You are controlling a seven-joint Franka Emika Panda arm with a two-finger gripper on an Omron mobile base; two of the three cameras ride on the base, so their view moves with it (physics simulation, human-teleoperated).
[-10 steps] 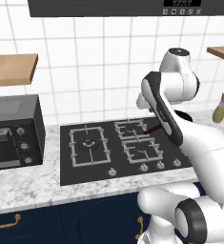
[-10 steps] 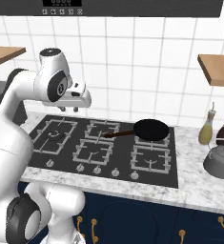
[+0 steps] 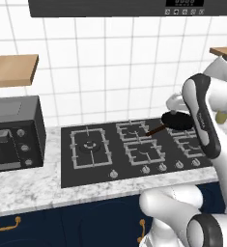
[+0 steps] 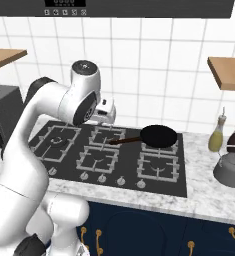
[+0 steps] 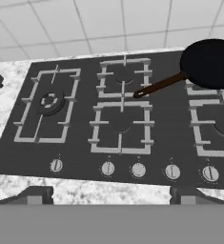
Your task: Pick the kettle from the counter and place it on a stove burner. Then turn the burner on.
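White wall tiles back the speckled marble counter point(image 4: 209, 192), where the dark-grey kettle point(image 4: 232, 169) sits to the right of the black glass cooktop point(image 4: 164, 185), apart from its edge. Just behind the kettle stand two bottles point(image 4: 225, 135). On the cooktop's far right grate rests a black frying pan point(image 4: 159, 135), brown handle pointing left. The largest stove burner point(image 3: 89, 147), at the cooktop's left end, is bare. A row of knobs point(image 5: 138, 169) lines the cooktop's front edge. Above the cooktop hangs the gripper point(image 5: 111, 194), released with its fingers spread wide, grasping nothing. Left of the cooktop sits a dark oven point(image 3: 11, 132).
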